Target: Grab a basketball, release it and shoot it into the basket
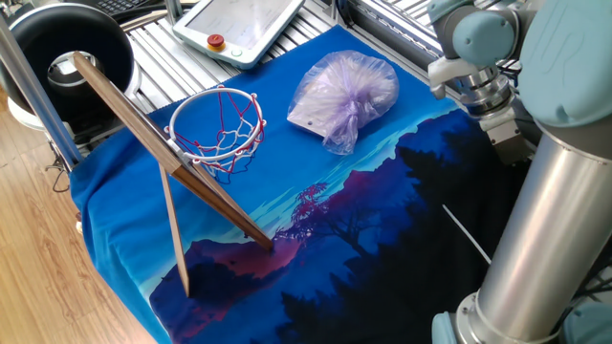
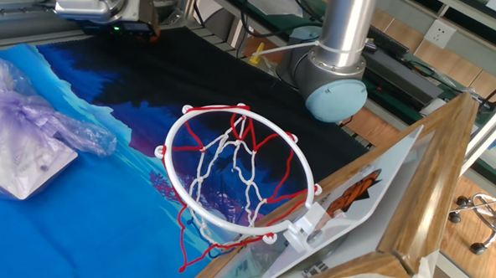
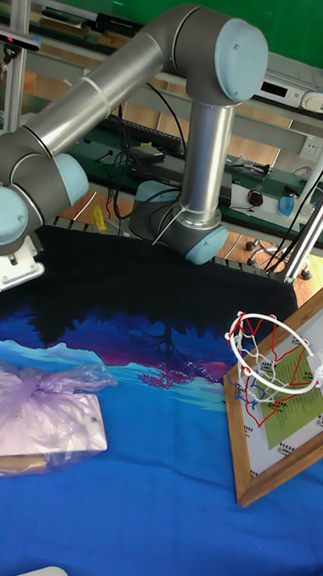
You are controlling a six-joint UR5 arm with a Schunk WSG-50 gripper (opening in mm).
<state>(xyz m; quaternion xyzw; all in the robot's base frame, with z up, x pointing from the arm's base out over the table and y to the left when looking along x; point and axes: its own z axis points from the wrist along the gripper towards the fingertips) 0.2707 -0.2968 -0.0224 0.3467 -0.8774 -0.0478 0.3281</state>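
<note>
The gripper (image 2: pixel 140 24) sits low at the desk's far edge, its opening impossible to judge, a sliver of the basketball (image 2: pixel 155 36) beside it; well apart from the basket (image 2: pixel 236 174), a poor grasp risks a miss.

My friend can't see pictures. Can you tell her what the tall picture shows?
A big grey robot arm bends down to the left edge of a blue cloth. A small white-rimmed basket on a wooden backboard stands right; a lilac plastic bag lies left.
</note>
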